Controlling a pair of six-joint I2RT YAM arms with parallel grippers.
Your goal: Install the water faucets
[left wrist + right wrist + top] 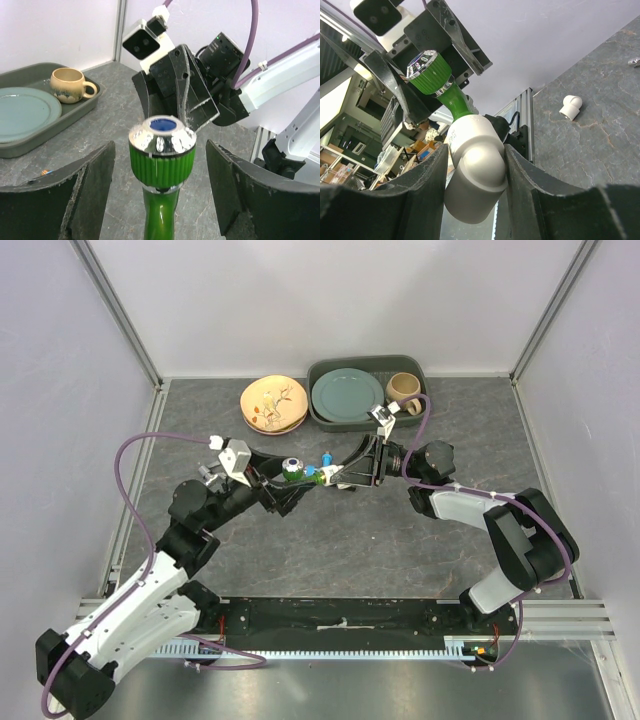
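Above table (pixel 380 540) | right fingers (pixel 395 200) clamp white elbow (pixel 477 180) with green faucet (pixel 452 100) | left fingers (pixel 75 200) spread, clear of cap (pixel 162 150)

Lighting: we find it bright, even and overhead; shadows on the worktop (pixel 350 540) are soft.
Glare: we note highlights on the green faucet's (pixel 161 150) chrome collar.
Edges: we see wide-angle bending in wrist views.

Top external: high over the near edge of the table (pixel 400 540), looking down on all of it; left wrist: close, facing the green faucet (pixel 162 150), right wrist camera (pixel 141 44) just beyond; right wrist: very close, tilted up past a white elbow fitting (pixel 475 175) at the same faucet and the left wrist camera (pixel 377 12); all three share that faucet.
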